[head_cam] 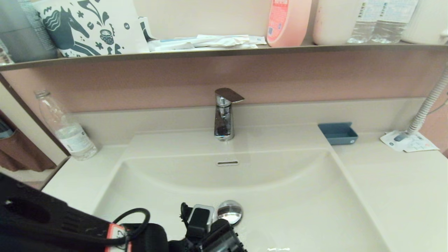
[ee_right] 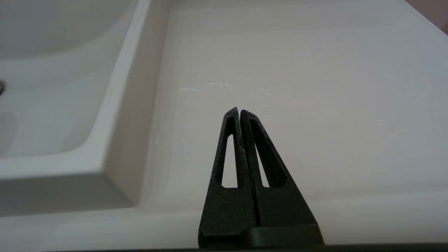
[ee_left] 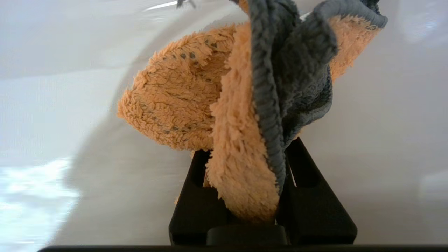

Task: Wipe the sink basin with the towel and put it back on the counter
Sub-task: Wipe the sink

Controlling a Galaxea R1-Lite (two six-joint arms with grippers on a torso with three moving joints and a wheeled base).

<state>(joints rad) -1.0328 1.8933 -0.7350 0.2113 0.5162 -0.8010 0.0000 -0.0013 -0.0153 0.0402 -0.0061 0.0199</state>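
Left jaws (ee_left: 245,154) clamp the towel (ee_left: 196,105) inside the sink basin (head_cam: 280,196); right jaws (ee_right: 239,112) together above the counter (ee_right: 315,87).

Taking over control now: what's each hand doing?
Left hand: shut on the towel, in the sink basin.
Right hand: shut, empty, over the counter.

orange towel (ee_left: 182,105) edged dark grey, cream sink basin (head_cam: 297,196)

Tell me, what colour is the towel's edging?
Dark grey, on the orange towel; clearest in the left wrist view.
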